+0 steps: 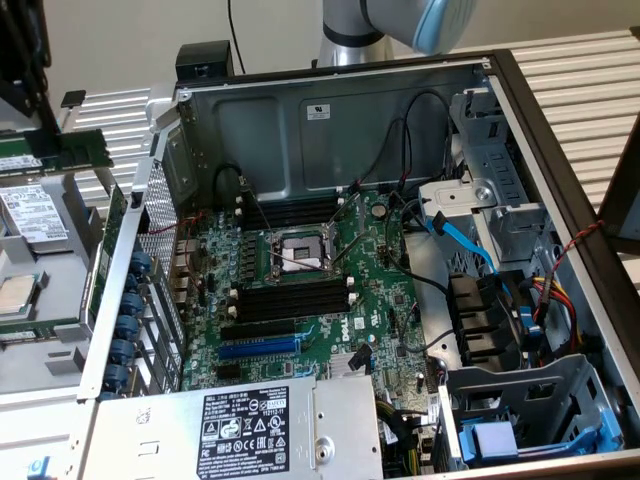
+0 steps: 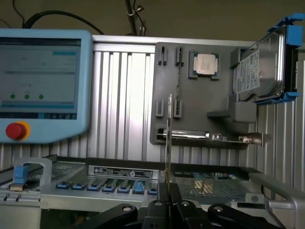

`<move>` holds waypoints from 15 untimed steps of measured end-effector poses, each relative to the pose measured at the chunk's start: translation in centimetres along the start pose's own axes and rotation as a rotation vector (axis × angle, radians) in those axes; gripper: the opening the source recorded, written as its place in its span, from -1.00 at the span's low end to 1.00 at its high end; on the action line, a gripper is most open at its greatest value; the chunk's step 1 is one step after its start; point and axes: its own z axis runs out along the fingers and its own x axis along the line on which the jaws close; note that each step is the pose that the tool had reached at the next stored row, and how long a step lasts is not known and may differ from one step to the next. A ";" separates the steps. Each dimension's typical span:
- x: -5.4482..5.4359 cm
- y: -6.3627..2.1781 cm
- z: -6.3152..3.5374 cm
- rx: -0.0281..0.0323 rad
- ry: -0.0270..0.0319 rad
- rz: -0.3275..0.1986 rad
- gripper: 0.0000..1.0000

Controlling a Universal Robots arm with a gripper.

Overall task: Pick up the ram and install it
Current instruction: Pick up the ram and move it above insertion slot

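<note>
Ram, a long, thin, flat green circuit-board stick (image 1: 85, 150), sits at the upper left of the exterior view, clamped edge-on in the black pincer (image 2: 169, 199) and well apart from the long black plastic slots (image 1: 290, 302) at mid-frame. We judge it best to hold it upright, line its long edge up with one slot, and press evenly so neither end tilts.

Green ram (image 1: 80, 148), black pincer (image 2: 169, 191). Green motherboard (image 1: 385, 300) with black slots (image 1: 295, 300), one blue slot (image 1: 258, 349). Pale blue screen frame (image 2: 86, 71), red button (image 2: 15, 130) ringed yellow. Grey ribbed desk (image 1: 570, 70). Blue cable (image 1: 455, 235), blue clips (image 1: 130, 300) on grey case (image 1: 300, 120).
</note>
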 end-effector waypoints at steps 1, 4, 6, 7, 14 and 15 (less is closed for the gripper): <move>0.0 -0.44 -0.04 -0.0004 0.0001 0.000 -0.73; 0.0 -1.80 -0.16 -0.0015 0.0000 0.000 -0.73; 0.1 -2.69 -0.21 -0.0021 0.0000 0.000 -0.73; 0.1 -3.16 -0.23 -0.0024 0.0000 0.000 -0.73; 0.1 -6.31 -0.33 -0.0058 -0.0001 -0.001 -0.73; 0.2 -6.75 -0.35 -0.0065 -0.0001 -0.001 -0.73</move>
